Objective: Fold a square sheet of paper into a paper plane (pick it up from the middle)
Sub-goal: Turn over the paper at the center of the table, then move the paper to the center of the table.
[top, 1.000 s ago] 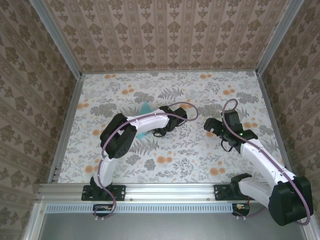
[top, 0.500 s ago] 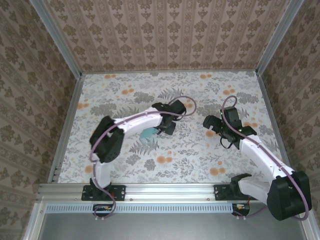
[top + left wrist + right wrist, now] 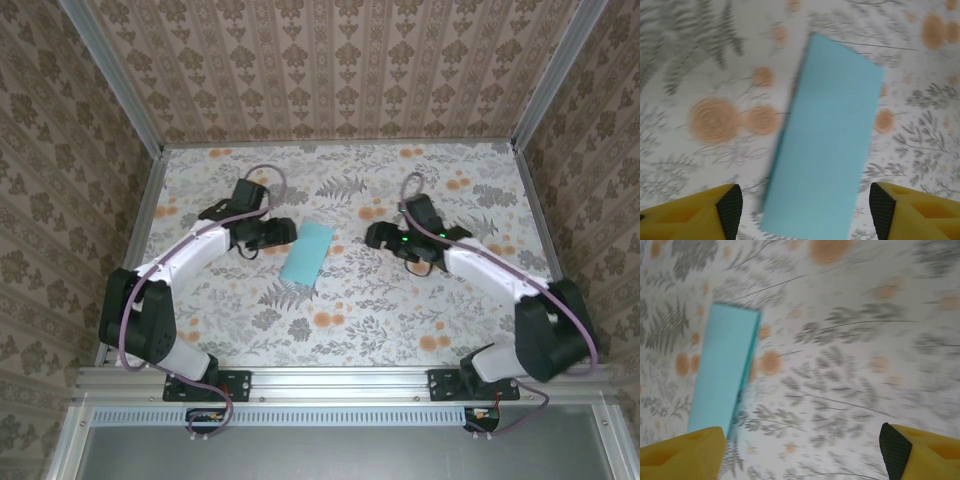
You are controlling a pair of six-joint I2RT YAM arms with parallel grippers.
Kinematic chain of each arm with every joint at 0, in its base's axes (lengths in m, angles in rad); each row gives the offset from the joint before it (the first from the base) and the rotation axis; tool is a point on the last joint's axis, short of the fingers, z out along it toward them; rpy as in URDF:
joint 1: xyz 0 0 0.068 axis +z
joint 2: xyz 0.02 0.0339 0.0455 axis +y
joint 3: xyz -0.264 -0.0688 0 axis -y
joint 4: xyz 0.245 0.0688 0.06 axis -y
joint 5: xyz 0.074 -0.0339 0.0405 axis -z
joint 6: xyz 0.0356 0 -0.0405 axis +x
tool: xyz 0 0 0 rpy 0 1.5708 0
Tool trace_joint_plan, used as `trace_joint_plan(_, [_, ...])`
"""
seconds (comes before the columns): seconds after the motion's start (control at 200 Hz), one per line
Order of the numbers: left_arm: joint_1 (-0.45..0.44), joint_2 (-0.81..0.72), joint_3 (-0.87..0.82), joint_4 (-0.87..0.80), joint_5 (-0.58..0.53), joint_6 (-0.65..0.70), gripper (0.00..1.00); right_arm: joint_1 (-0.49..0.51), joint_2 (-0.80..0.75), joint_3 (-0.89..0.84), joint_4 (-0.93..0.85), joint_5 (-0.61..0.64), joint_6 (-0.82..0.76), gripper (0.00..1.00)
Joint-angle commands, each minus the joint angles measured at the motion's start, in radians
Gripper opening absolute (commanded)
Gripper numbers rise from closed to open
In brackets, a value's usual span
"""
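The paper lies flat on the table between the left claw and the right claw, both spread wide and empty.

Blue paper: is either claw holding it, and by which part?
Neither. The blue paper lies free between the open left gripper and the open right gripper.

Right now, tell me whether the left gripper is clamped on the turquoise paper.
No: the left gripper is wide open, and the turquoise paper lies flat on the table clear of its fingers, untouched.
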Motion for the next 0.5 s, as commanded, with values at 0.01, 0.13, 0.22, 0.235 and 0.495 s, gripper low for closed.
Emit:
trace_joint_plan(0.01, [0.114, -0.064, -0.1, 0.063, 0.16, -0.09, 0.69, 0.124, 0.151, 0.161, 0.037, -0.002, 0.027, 0.81])
trace_joint_plan(0.13, [0.192, -0.095, -0.165, 0.057, 0.191, -0.099, 0.69, 0.21, 0.326, 0.31, 0.047, -0.024, 0.06, 0.79])
trace_joint_plan(0.22, [0.224, -0.127, -0.208, 0.054, 0.19, -0.106, 0.7, 0.25, 0.438, 0.402, 0.054, -0.047, 0.072, 0.78])
trace_joint_plan(0.235, [0.228, -0.134, -0.213, 0.052, 0.19, -0.107, 0.7, 0.255, 0.452, 0.419, 0.051, -0.049, 0.074, 0.78])
trace_joint_plan(0.495, [0.237, -0.189, -0.257, 0.052, 0.184, -0.128, 0.71, 0.275, 0.657, 0.566, -0.008, -0.084, 0.084, 0.78])
